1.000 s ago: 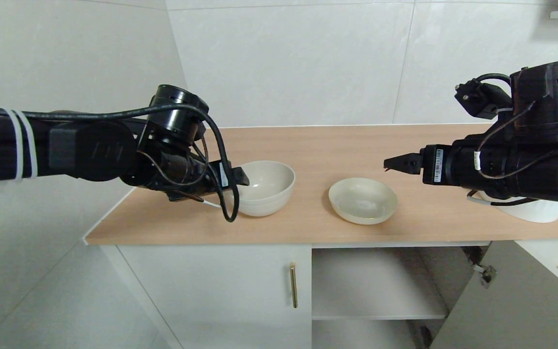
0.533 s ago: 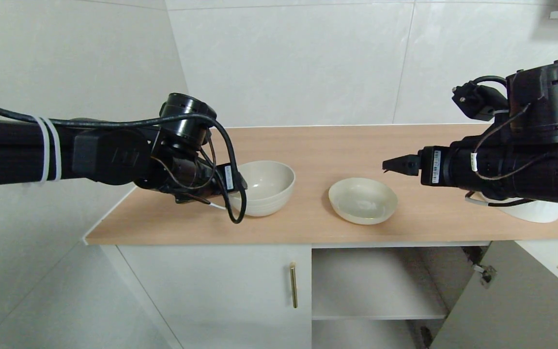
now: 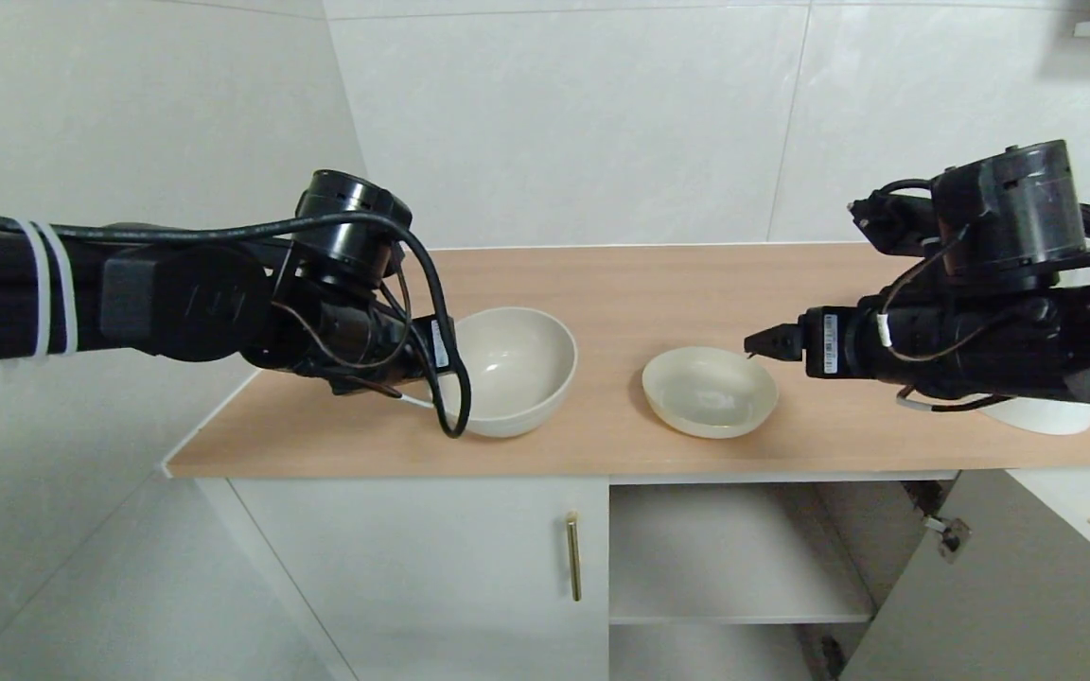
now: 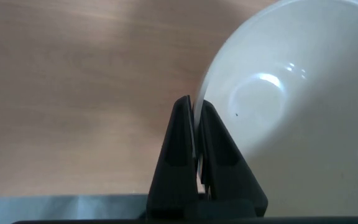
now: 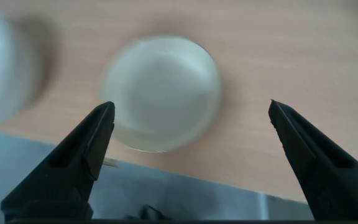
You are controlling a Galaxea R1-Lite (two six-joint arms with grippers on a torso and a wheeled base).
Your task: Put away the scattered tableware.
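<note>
The left gripper pinches the rim of a white bowl (one finger inside the wall, one outside), to the left of the shallow cream dish on the wooden countertop. The right gripper, jaws spread wide, hangs just above the dish's right rim. Below the dish is an open cabinet shelf. Farther right of the dish, a white vessel sits partly hidden behind the right arm.

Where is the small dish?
In the head view, the small dish sits on the wooden counter, right of the big bowl, close to the right gripper.
</note>
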